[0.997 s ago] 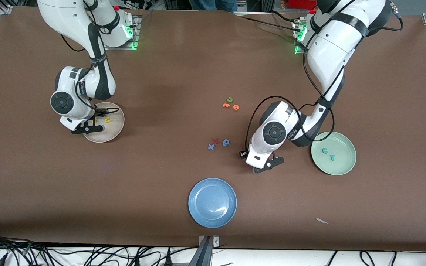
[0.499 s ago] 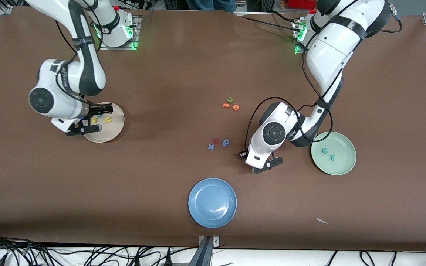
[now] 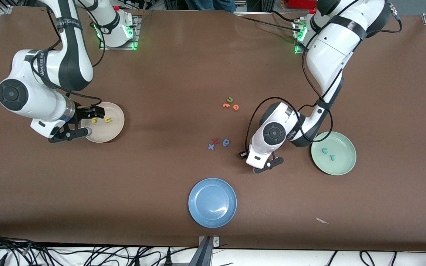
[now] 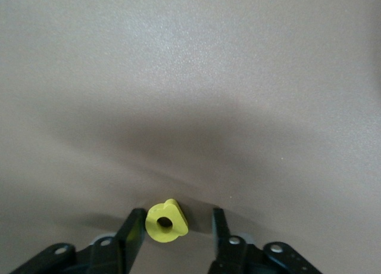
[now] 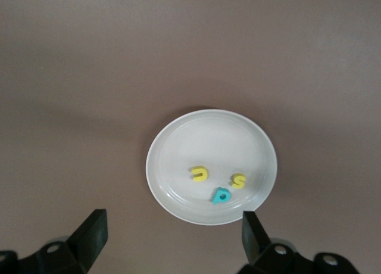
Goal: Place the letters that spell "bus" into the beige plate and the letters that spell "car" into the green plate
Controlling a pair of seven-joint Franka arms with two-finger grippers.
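The beige plate [image 3: 110, 132] holds the yellow s [image 3: 94, 120] and yellow u [image 3: 107, 119]. The right wrist view shows the plate [image 5: 178, 143] with the u [image 5: 200, 174], the s [image 5: 239, 181] and the teal b [image 5: 221, 196]. My right gripper [image 3: 89, 120] hangs open and empty above the plate's edge [image 5: 172, 223]. The green plate [image 3: 340, 164] holds the teal c [image 3: 324, 150] and teal r [image 3: 332, 157]. My left gripper [image 3: 260, 162] is down at the table beside it, open [image 4: 177, 217] around the yellow a [image 4: 166, 223]. One finger touches the letter and the other stands apart.
A blue plate [image 3: 212, 202] lies near the front edge. A green u [image 3: 230, 99] and two orange letters [image 3: 226, 105] lie mid-table. A blue x [image 3: 210, 147], a red letter [image 3: 216, 140] and a blue rounded letter [image 3: 226, 142] lie close to the left hand. A paper scrap [image 3: 322, 221] lies nearer the camera.
The right arm has risen above the edge of the beige plate. The left arm has stayed low in place.
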